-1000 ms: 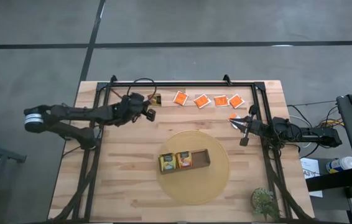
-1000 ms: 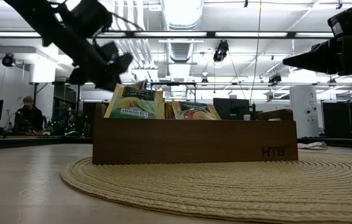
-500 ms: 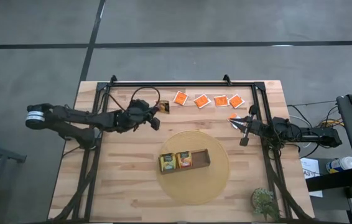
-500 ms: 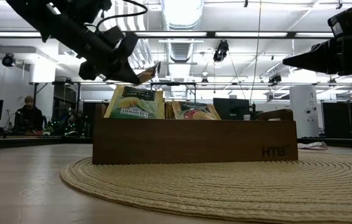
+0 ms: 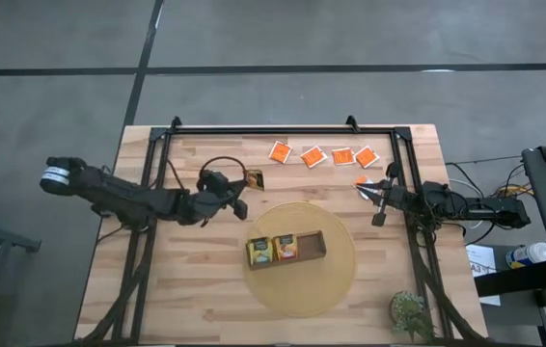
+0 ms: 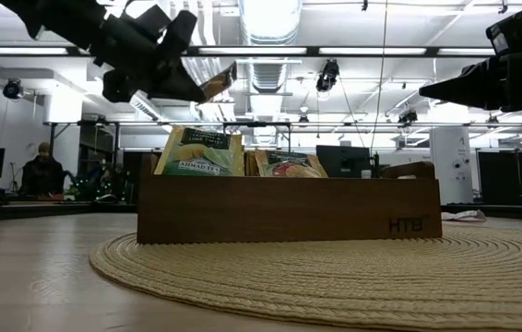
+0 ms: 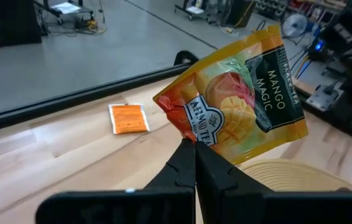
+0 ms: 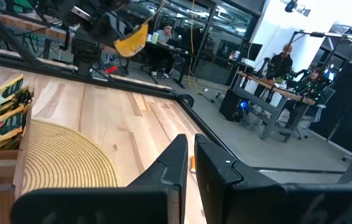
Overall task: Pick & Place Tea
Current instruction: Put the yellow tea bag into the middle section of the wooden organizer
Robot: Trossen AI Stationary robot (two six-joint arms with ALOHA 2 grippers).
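Left arm is reaching in high from the bench's (image 5: 205, 289) left edge, stretched out nearly flat. Left gripper (image 5: 245, 182) is hanging above bare wood just short of the round woven mat (image 5: 336, 280), fingers (image 7: 185, 163) pinching the bottom corner of a yellow-orange sachet (image 7: 238, 106). Sachet is tilting in the air, clear of the bench (fruit picture on the front, dark green label panel). Print is reading "AHMAD TEA" and "MANGO MAGIC".

Right arm is waiting at the bench's right side, right gripper (image 5: 363, 187) raised, fingers nearly together with nothing visibly between them.

Four bright orange sachets (image 5: 280, 151) are lying in a row along the far edge. Wooden tray (image 6: 289, 210) on the mat is holding upright sachets; the green-and-yellow sachet (image 6: 198, 151) is showing "AHMAD TEA". Tray front is marked "HTB".
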